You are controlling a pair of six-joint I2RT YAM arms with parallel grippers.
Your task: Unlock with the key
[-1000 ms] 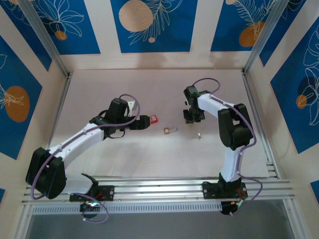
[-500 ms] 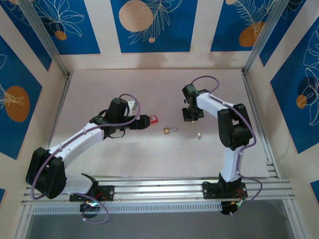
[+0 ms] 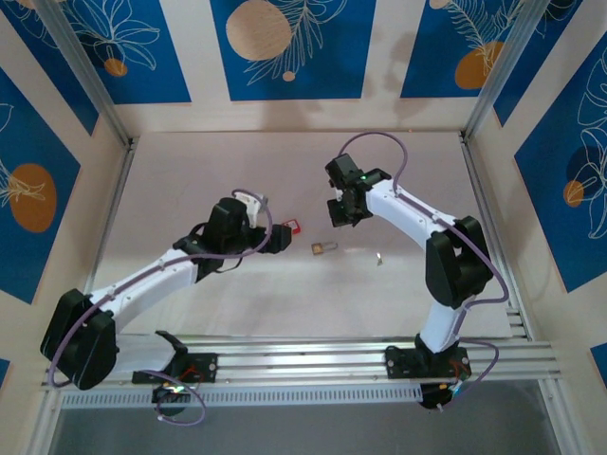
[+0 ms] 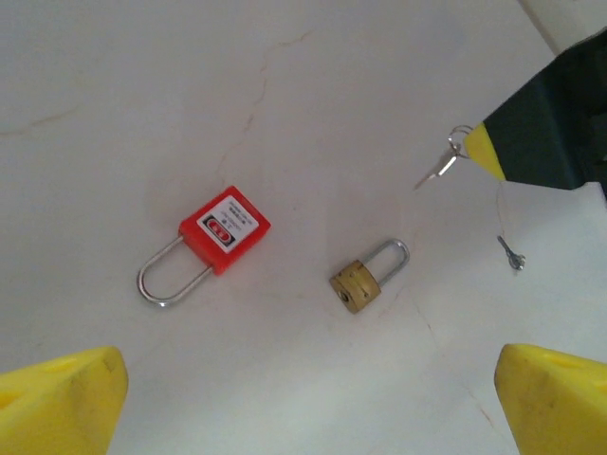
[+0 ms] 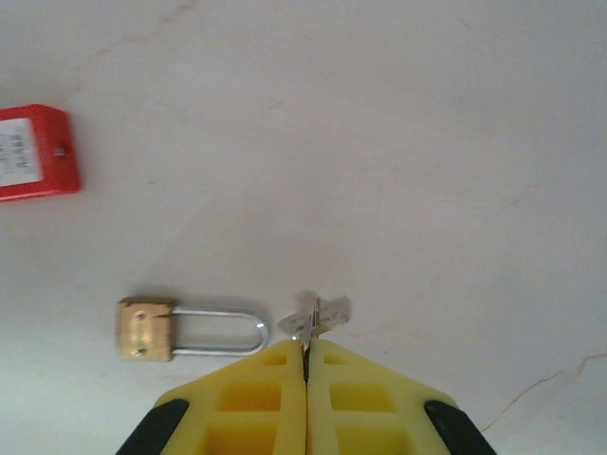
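Right gripper [image 5: 305, 358]: pinched a small silver key [image 5: 311, 318].
Small brass padlock [image 5: 147, 329]: lay on the pale surface [image 5: 427, 142], 9 o'clock from the key.
Left gripper [image 4: 305, 398]: was spread wide.
Red plastic padlock [image 4: 225, 230]: lay 10 o'clock from the brass one.

Red lock [image 4: 225, 230], white label, silver shackle. Brass lock [image 4: 356, 284], silver shackle. Key [image 5: 313, 318] probably silver, blurry. Left gripper [image 4: 305, 403], right gripper [image 5: 305, 358]: yellow fingers. Table [image 3: 237, 303] off-white, faint cracks. Walls [image 3: 332, 76] blue, orange discs, white leaves. Arms [image 3: 403, 210] white-black.
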